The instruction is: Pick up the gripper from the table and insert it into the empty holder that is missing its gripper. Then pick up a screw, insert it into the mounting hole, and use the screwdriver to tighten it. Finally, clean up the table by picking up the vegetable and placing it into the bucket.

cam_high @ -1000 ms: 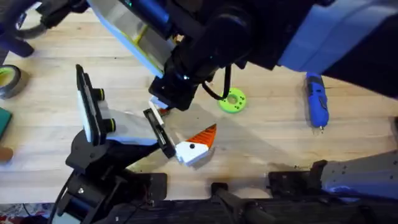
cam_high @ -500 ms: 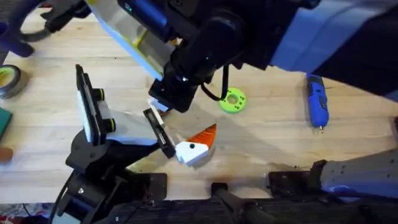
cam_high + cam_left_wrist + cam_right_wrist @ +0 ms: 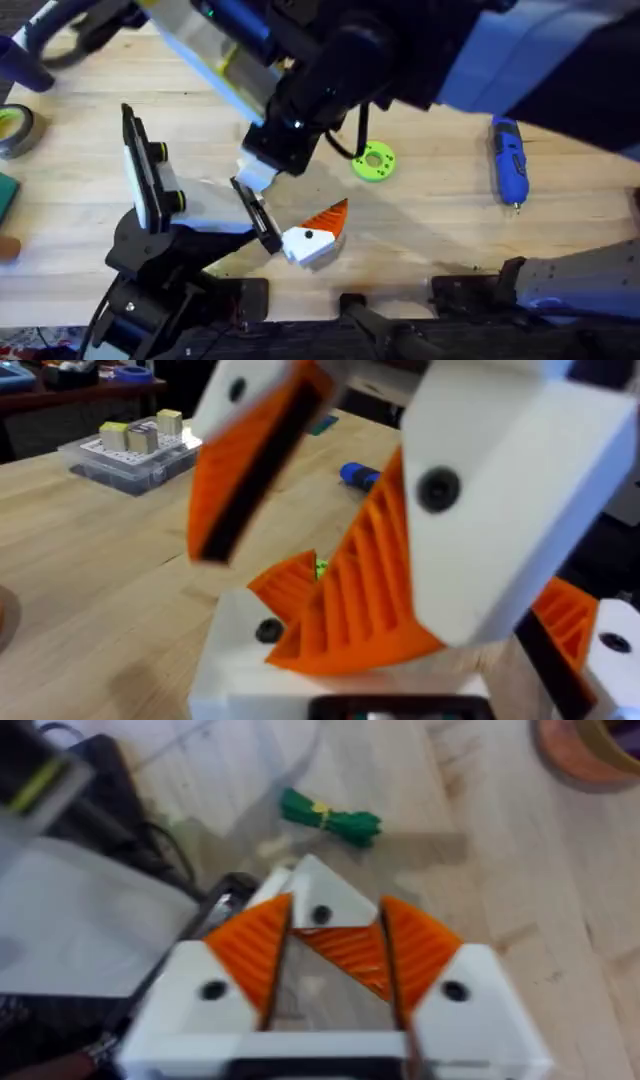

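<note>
The loose gripper finger (image 3: 310,238) is over the bench (image 3: 440,220) between the right gripper's jaws, at the left gripper's holder. The left gripper's own finger is close to the near edge, a little left of its middle; its orange ribbed tip points toward the far right corner, and its white end with the small dark hole points toward the near left corner. The loose finger is at the holder (image 3: 257,215), the narrow black bracket plate on the black-and-white arm at the near left corner; whether it is seated in the plate cannot be told.

The right gripper (image 3: 335,925) is at the loose finger, its arm reaching across from the right side; the jaws stand partly apart, and the orange pads (image 3: 250,955) flank the finger's ribbed tip, one on each side. In the right wrist view the finger fills the gap between them; whether the pads touch it cannot be told.

The blue screwdriver (image 3: 510,160) lies well apart toward the right edge, its metal tip toward the near edge. A green ring (image 3: 375,161) lies between it and the finger. A green vegetable bundle (image 3: 330,818) lies on the wood beyond the finger's white end.
</note>
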### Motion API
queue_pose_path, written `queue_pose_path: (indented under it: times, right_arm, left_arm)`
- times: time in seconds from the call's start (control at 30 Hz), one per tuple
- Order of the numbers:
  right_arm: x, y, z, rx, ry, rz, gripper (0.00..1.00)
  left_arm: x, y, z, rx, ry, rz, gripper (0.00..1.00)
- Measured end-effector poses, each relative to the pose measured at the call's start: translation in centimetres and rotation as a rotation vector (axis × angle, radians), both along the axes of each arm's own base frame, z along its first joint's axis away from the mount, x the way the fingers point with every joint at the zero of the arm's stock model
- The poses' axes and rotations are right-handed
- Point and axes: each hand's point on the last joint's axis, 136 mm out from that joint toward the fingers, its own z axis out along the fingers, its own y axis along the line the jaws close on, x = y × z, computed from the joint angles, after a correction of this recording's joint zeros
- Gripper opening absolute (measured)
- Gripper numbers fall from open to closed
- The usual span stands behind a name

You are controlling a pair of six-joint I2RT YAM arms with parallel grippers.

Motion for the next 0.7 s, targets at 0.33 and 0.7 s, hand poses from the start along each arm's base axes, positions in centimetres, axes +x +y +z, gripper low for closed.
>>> queue_pose_path:
  times: [0.33, 0.7]
  right_arm:
    - [1.2, -2.3, 0.8, -0.023, 0.026, -0.091, 0.994]
    - [0.4, -5.7, 5.1, 0.03, 0.0, -0.133, 0.994]
  left_arm:
    - [0.0, 0.0, 0.0, 0.002, -0.004, 0.0, 0.994]
    - [0.0, 0.0, 0.0, 0.002, -0.005, 0.0, 0.994]
